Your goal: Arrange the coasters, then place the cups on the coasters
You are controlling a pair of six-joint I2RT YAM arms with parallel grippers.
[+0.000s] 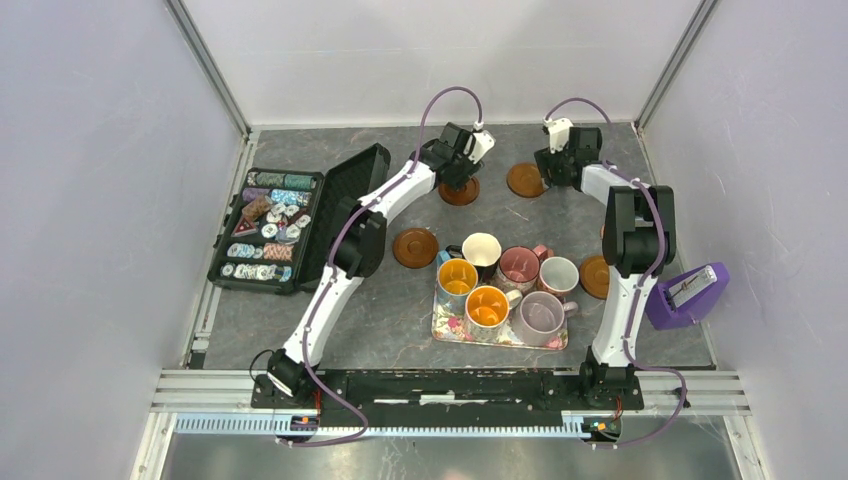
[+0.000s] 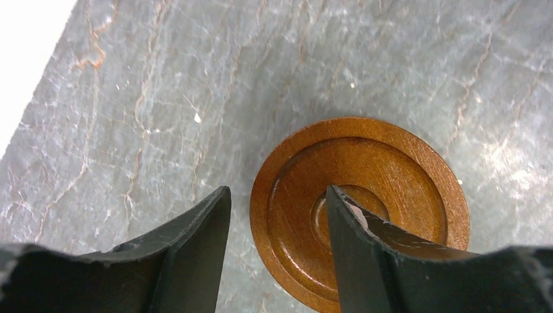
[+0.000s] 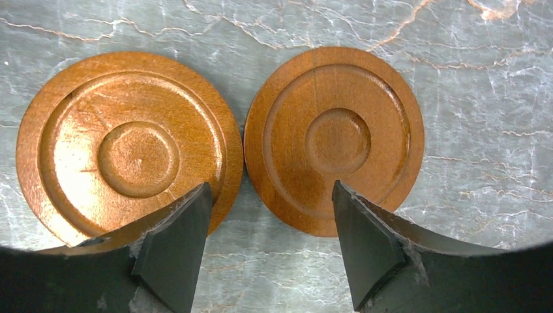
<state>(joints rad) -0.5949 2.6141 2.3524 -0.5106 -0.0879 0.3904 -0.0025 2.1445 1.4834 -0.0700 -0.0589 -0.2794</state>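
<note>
Left gripper [image 2: 277,195] hangs spread over one brown coaster [image 2: 391,169], at 11 o'clock from the cups [image 1: 505,285]; right gripper [image 3: 270,189], also spread, straddles two side-by-side coasters [image 3: 124,143] at 1 o'clock; best to slide these well apart, leaving room for mugs

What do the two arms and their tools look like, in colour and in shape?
The left arm and right arm have white links with black joints; a purple cable runs along each. The left tool and right tool each have two black, wedge-shaped fingers with rough, chipped edges.
</note>
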